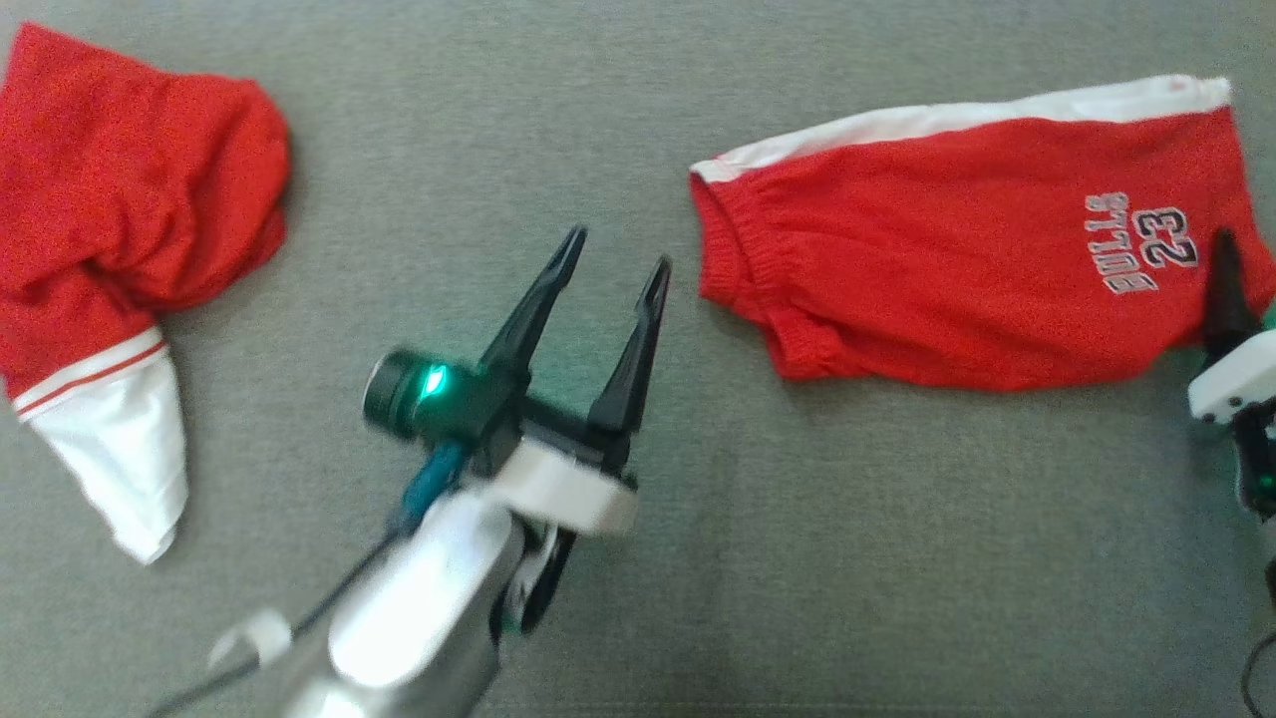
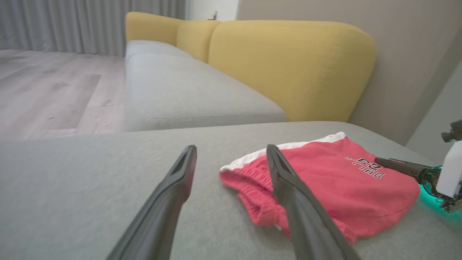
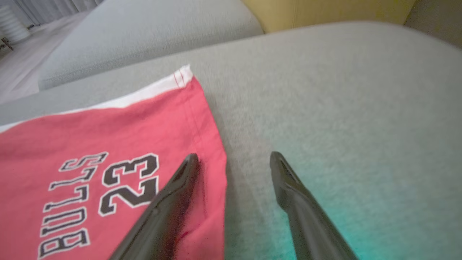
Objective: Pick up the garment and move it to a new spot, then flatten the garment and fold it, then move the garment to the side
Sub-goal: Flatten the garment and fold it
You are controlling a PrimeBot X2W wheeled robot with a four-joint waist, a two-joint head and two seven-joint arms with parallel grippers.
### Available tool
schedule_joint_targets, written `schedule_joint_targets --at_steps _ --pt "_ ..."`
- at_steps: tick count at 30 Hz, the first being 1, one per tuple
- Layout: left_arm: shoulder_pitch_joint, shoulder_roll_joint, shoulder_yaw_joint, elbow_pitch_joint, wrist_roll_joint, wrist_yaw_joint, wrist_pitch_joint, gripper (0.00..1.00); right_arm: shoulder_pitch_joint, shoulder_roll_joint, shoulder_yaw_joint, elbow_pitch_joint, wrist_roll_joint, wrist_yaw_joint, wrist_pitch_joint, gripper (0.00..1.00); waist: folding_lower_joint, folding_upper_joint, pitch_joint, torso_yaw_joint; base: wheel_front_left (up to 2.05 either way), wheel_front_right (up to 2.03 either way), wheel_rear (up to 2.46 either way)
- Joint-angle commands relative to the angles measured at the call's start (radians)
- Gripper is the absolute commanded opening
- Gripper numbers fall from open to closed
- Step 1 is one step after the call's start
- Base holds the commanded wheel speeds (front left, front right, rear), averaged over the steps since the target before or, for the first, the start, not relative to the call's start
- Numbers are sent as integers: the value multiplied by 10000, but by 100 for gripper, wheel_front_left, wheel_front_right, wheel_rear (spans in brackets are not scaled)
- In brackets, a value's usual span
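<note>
Head view: the red shorts (image 1: pixel 947 259) lie flat on the grey cushion (image 1: pixel 449 120), right of the left tool (image 1: pixel 618 249), whose fingers are spread and empty. The right tool (image 3: pixel 234 156), also spread, straddles the shorts' hem edge.

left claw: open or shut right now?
Open: the left claw has its fingers spread apart over the grey cushion, nothing between them, short of the red shorts.
</note>
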Motion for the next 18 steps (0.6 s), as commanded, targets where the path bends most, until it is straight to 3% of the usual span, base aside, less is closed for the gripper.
schedule_joint_targets --at_steps 1,2,3,4,5,11,18 --pt "158 38 570 -577 184 91 -48 100 -68 -168 260 -8 249 -7 208 100 3 0 -118 276 0 0 0" --pt "782 -133 965 -1120 464 81 -49 100 -119 -136 482 297 708 -7 774 85 3 0 -208 449 0 0 0" --pt "1069 -230 1147 -1314 563 66 -49 100 -135 -138 624 378 916 -7 1051 47 3 0 -274 527 0 0 0" --pt "1313 -316 1317 -1506 682 44 -49 100 -161 -149 736 407 1134 -7 1301 27 3 0 -334 584 0 0 0" --pt "1527 -393 1473 -1687 825 31 -49 100 -174 -159 822 397 1338 -7 1433 0 3 0 -406 627 0 0 0" --pt "2542 -710 2352 -2506 1694 156 -50 100 13 -549 1161 474 1785 -7 893 0 3 0 -874 575 0 0 0" --pt "3376 -897 3174 -2785 2103 385 -50 100 365 -1554 1204 856 1725 -7 206 0 3 0 -1123 558 0 0 0"
